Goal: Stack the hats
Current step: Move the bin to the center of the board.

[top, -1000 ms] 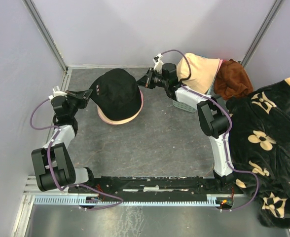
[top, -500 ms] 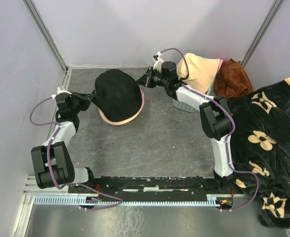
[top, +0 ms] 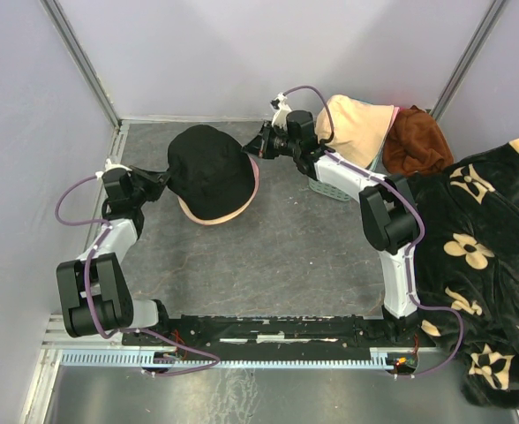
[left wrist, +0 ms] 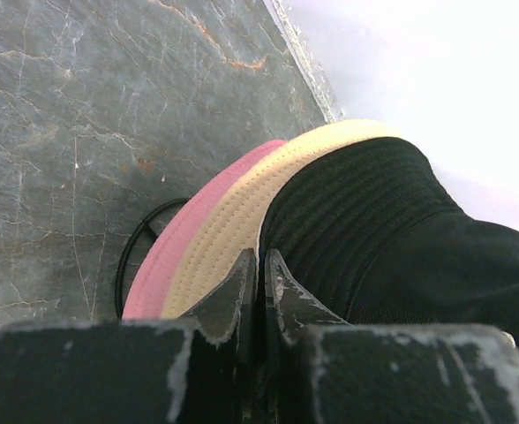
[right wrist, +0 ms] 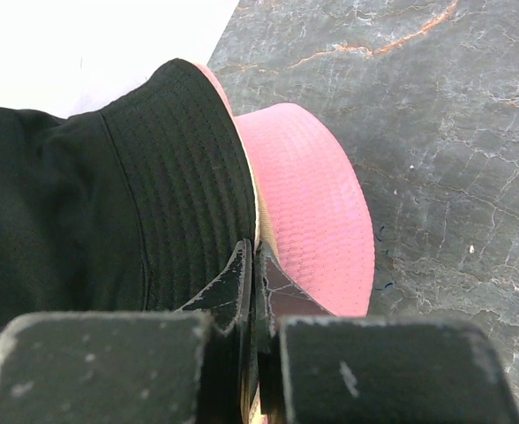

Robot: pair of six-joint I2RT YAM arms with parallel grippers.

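A black bucket hat (top: 208, 170) sits on top of a beige hat (top: 215, 215) and a pink hat (top: 253, 183) at the back centre of the table. My left gripper (top: 160, 179) is shut on the black hat's left brim. My right gripper (top: 259, 146) pinches its right brim. In the left wrist view, the gripper (left wrist: 259, 258) meets the black hat (left wrist: 374, 230) just above the beige brim (left wrist: 242, 203) and pink brim (left wrist: 184, 243). The right wrist view shows that gripper (right wrist: 255, 247) closed at the black brim (right wrist: 180, 203), beside the pink brim (right wrist: 308, 203).
Another beige hat (top: 358, 128) lies over a teal basket (top: 334, 188) at the back right. A rust-brown cloth (top: 416, 141) sits beside it. A black blanket with beige flowers (top: 480, 256) covers the right side. Walls close in the back and sides.
The left gripper has lowered its side of the black hat a little over the beige and pink hats. The left gripper shifted towards the near side and the hat's crown now looks flatter.
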